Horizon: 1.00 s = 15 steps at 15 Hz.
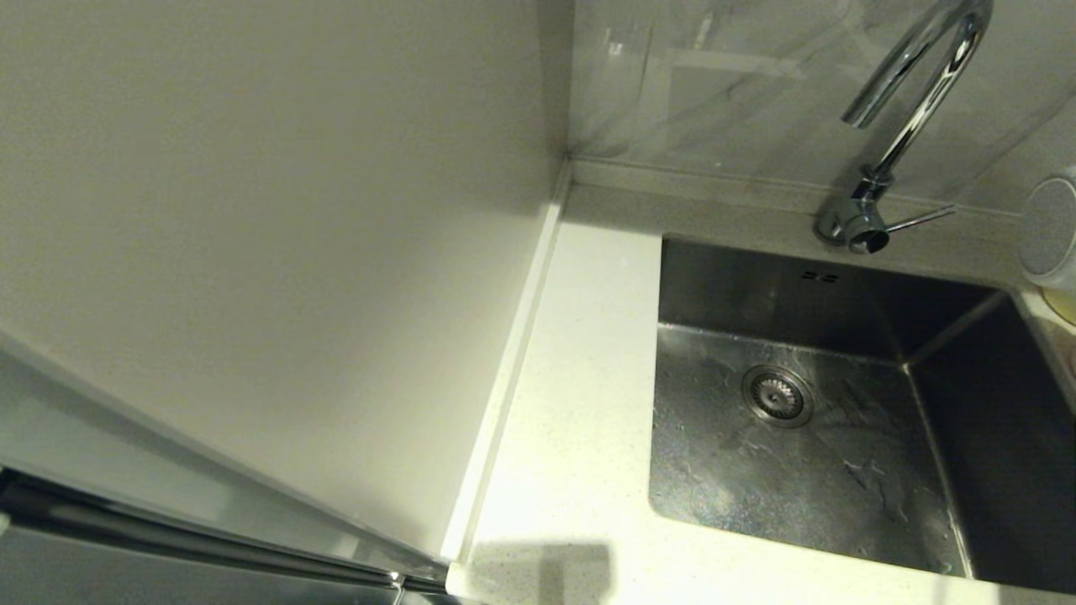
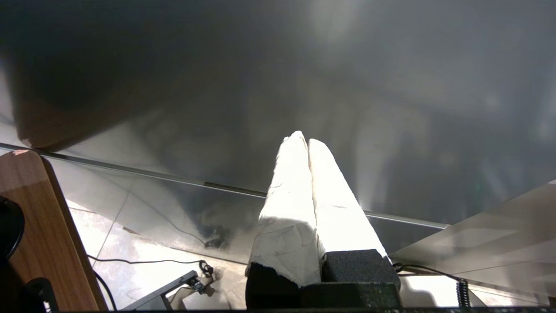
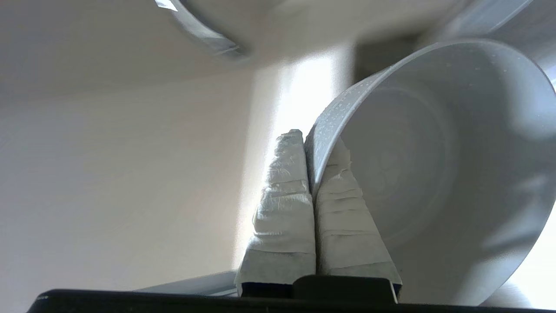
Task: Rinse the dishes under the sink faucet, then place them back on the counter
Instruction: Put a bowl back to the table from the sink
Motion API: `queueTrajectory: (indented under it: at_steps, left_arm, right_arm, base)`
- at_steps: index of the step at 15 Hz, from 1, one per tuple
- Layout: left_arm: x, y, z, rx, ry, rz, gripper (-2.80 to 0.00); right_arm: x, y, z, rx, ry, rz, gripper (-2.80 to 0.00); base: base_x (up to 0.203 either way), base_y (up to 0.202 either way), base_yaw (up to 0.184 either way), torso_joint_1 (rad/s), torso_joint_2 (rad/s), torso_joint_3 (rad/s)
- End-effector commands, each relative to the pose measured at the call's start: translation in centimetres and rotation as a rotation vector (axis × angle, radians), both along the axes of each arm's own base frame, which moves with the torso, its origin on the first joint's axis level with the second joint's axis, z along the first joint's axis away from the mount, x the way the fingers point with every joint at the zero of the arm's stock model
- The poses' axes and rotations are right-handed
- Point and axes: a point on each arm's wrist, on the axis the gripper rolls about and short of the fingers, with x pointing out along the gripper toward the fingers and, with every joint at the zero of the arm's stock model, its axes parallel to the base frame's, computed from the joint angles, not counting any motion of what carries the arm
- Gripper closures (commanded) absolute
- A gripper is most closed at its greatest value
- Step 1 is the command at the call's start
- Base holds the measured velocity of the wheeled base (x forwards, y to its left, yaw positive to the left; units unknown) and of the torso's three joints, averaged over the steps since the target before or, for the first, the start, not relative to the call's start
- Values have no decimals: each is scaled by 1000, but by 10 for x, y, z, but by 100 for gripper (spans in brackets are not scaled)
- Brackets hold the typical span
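Observation:
The steel sink [image 1: 841,496] holds no dishes; its drain strainer [image 1: 777,395] and overflow slots [image 1: 820,276] show. The chrome faucet [image 1: 916,92] arches over the back, its lever [image 1: 920,220] pointing right. At the head view's right edge the grey-blue bowl [image 1: 1051,228] hangs tilted above the yellow bowl [image 1: 1064,304]. My right gripper [image 3: 306,140] is shut on the rim of the grey-blue bowl [image 3: 434,174], which carries water droplets. My left gripper [image 2: 304,140] is shut on nothing, parked low before a steel cabinet front. The pink bowl is not clearly visible.
The white speckled counter [image 1: 572,403] runs left of the sink, bounded by an off-white side panel [image 1: 252,252] and a marbled backsplash [image 1: 731,76]. In the left wrist view a wooden board [image 2: 39,226] and cables [image 2: 143,261] lie near the floor.

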Motion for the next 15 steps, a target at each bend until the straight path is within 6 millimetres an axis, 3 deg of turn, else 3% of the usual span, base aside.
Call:
queueTrajectory:
  at_steps: [1,7,11,15]
  left_arm:
    - [0,0,-1,0,3,0,0]
    - [0,0,0,0,1,0,0]
    - [0,0,-1,0,3,0,0]
    - [0,0,-1,0,3,0,0]
  right_arm:
    - [-15,4,6,-581,-180,-208,0]
    - [-44,9,-12,-1426,-208,-272,0]
    - [-71,-8,-26,-1613,-103,-276,0]
    - [-114,-29,-66,-1636,169,-191,0]
  base:
    - [0,0,0,0,0,0]
    - [0,0,0,0,0,0]
    - [0,0,0,0,0,0]
    - [0,0,0,0,0,0]
